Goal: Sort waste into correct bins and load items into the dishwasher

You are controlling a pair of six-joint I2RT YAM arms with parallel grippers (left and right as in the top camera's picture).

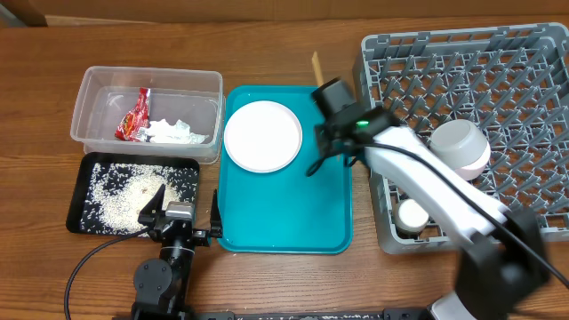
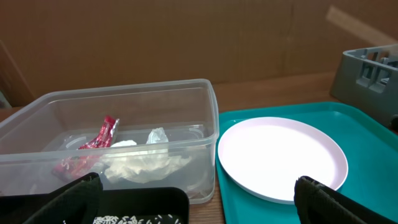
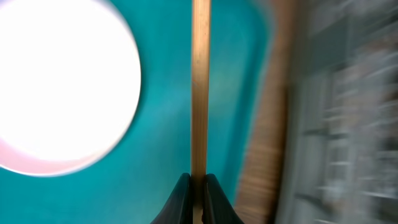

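Observation:
My right gripper [image 1: 325, 98] is shut on a thin wooden chopstick [image 3: 199, 87] and holds it above the right side of the teal tray [image 1: 284, 213]; the stick's tip [image 1: 316, 66] shows past the tray's far edge. A white plate [image 1: 262, 135] lies on the tray and also shows in the left wrist view [image 2: 280, 155]. The grey dish rack [image 1: 498, 80] holds a white bowl [image 1: 462, 147] and a small white cup [image 1: 412, 213]. The clear tub [image 1: 147, 111] holds the red wrapper [image 1: 136, 116] and white tissue [image 1: 173, 132]. The black tray [image 1: 129, 196] holds rice grains. My left gripper [image 2: 199, 205] is open and empty near the black tray.
The wooden table [image 1: 267, 44] runs behind the tub and tray. The rack stands just right of the teal tray, and a narrow strip of table separates them. My right arm [image 1: 436, 187] reaches over the rack's left side.

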